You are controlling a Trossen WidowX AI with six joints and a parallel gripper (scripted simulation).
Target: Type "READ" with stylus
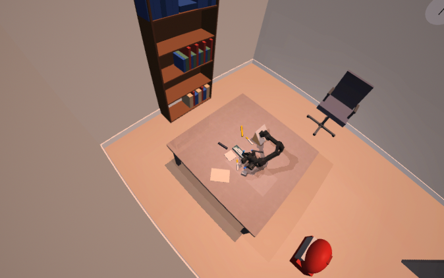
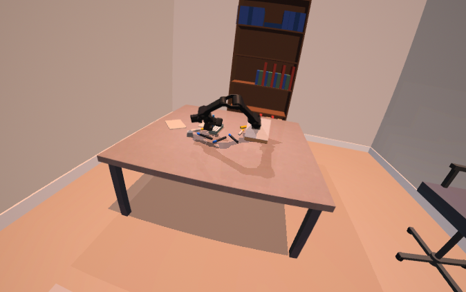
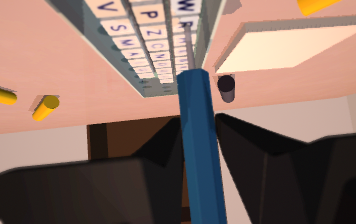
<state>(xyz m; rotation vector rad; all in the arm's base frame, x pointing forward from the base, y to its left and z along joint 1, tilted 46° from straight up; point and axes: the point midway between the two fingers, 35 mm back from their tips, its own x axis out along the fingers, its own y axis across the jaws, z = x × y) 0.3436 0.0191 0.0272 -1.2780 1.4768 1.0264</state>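
The keyboard (image 1: 238,150) (image 2: 217,129) (image 3: 151,33) lies on the desk, its lettered rows running away from the camera in the wrist view. My gripper (image 3: 197,123) is shut on the blue stylus (image 3: 196,100), low beside the keyboard. The stylus's thin grey tip (image 3: 190,50) points at the key row along the keyboard's right side in the wrist view and overlaps the R key there. Whether the tip touches or presses that key cannot be told. In the top and exterior views the arm partly hides the keyboard and the fingers.
A pale pad (image 1: 230,155) (image 3: 285,47) and a black marker (image 1: 222,145) (image 3: 226,89) lie near the keyboard. Dark pens with blue ends (image 2: 204,135) (image 2: 219,139) (image 2: 233,138) and a grey block (image 1: 244,173) (image 2: 189,133) lie nearby. A paper sheet (image 1: 220,175) (image 2: 175,124) lies farther off.
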